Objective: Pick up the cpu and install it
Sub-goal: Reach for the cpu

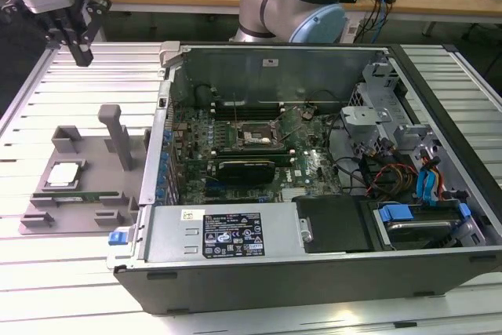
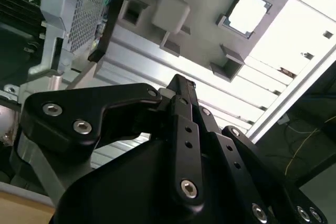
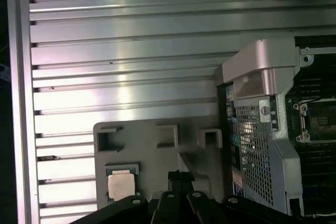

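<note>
With empty fingers pinched together, the gripper (image 1: 81,56) hangs well clear of the cpu (image 1: 64,174), at its 6 o'clock in the exterior view.

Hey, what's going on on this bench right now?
A robot arm is set up to fit a cpu into an open computer case. Its gripper hangs above the slatted table, apart from the parts. The cpu lies flat in its slot on the grey tray beside the case, so it is not yet picked up.
</note>
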You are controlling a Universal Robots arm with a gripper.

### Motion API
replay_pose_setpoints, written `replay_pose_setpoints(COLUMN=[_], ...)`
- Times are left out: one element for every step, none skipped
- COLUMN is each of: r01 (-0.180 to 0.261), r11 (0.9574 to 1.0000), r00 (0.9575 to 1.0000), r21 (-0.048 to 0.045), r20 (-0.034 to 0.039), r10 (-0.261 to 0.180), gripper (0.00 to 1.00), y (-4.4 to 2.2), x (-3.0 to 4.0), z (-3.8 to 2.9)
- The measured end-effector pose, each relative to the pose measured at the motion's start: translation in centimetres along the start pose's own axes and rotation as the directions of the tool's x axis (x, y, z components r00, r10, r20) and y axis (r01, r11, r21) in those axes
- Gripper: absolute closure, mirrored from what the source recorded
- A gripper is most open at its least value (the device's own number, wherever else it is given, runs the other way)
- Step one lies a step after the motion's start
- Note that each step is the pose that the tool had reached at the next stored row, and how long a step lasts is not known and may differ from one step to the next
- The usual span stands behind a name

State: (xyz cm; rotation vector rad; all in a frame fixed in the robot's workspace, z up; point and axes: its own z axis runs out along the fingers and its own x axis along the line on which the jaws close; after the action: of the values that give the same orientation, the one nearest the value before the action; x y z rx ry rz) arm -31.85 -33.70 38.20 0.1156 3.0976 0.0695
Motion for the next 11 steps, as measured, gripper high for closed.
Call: replay_pose_setpoints(r01=[0.000, 0.000, 0.000, 0.000, 0.000, 0.000, 0.000, 0.000, 0.000, 0.000, 0.000], r11=[1.0000, 1.0000, 1.0000, 1.0000, 1.0000, 1.0000, 1.0000, 1.0000, 1.0000, 1.0000, 1.0000], r00=[1.0000, 1.0000, 1.0000, 1.0000, 1.0000, 1.0000, 1.0000, 1.0000, 1.0000, 1.0000, 1.0000], r21=[0.0001, 0.0000, 0.0000, 0.0000, 0.0000, -0.0001, 0.0001, 0.0000, 0.0000, -0.0001, 0.0000], r20=[-0.0001, 0.0000, 0.0000, 0.0000, 0.0000, 0.0000, 0.0000, -0.0001, 0.0000, 0.0000, -0.0001], r10=[0.000, 0.000, 0.000, 0.000, 0.000, 0.000, 0.000, 0.000, 0.000, 0.000, 0.000], gripper=[0.89, 0.89, 0.89, 0.89, 0.89, 0.89, 0.89, 0.89, 0.89, 0.89, 0.89], y=[0.00, -0.04, -0.07, -0.13, -0.21, -0.31, -0.59, -0.78, -1.21, -1.40, -1.67], x=[0.70, 1.11, 1.23, 1.32, 1.41, 1.51, 1.80, 1.98, 2.20, 2.26, 2.33], z=[0.05, 0.14, 0.17, 0.19, 0.22, 0.24, 0.29, 0.34, 0.48, 0.56, 0.65])
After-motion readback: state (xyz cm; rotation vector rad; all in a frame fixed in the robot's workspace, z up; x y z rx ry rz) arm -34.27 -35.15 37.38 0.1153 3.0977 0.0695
